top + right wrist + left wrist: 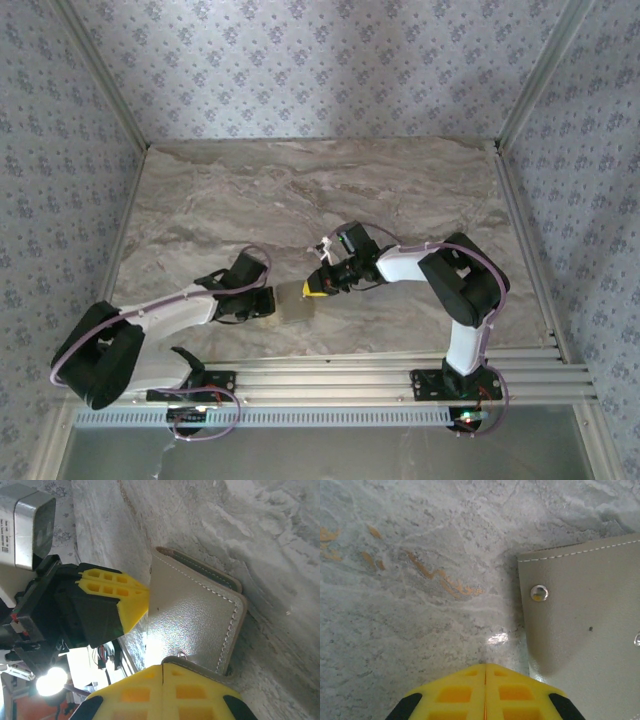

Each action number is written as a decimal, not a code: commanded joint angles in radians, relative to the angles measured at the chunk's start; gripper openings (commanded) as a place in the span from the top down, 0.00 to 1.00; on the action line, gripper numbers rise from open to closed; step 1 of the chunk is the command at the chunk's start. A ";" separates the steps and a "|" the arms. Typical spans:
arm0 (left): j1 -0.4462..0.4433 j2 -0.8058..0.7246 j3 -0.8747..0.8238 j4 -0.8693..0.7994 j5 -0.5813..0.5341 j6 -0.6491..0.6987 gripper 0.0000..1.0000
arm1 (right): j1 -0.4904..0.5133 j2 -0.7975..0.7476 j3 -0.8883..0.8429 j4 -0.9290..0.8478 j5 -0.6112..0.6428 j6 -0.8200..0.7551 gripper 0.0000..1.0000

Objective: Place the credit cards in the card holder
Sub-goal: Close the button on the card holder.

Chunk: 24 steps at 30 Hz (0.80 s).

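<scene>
Asking from the desk: where is the card holder (292, 300) right now?

Me: On the overhead feed it lies flat on the marble table (300, 190), toward 6 o'clock from the table's middle. It is close to the near edge and sits between my two arms. It is folded shut with the gray outer face up. From the right wrist I can see its stacked leaves along one edge and white stitching (220, 597) round the border.

Desk: And the left gripper (270, 305)?

Me: It sits at the holder's 9 o'clock. On its own camera the yellow fingers (515, 695) are pressed together, seam closed, with the tips low over the marble. The holder's edge lies just beside them at 2 o'clock, and there is a metal rivet (539, 592) near its corner. From the right wrist camera the left tips look to be touching that edge.

Desk: Right gripper (316, 289)?

Me: Overhead it is at the holder's 2 o'clock, across from the left one. Its fingers are together too, the seam between them closed right up to the tips. On its own camera the holder's nearest edge runs across those tips and touches them, with a small metal ring (181, 655) at that spot. I cannot tell whether any of the gray material is caught in the pinch.
</scene>
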 commanded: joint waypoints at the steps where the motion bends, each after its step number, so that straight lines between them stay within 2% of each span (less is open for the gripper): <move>1: -0.015 0.019 -0.005 0.065 0.017 -0.017 0.93 | -0.002 -0.007 0.007 0.017 -0.038 0.019 1.00; 24: -0.092 0.151 0.058 0.150 0.009 -0.055 0.93 | 0.047 0.072 0.074 0.013 -0.049 0.018 1.00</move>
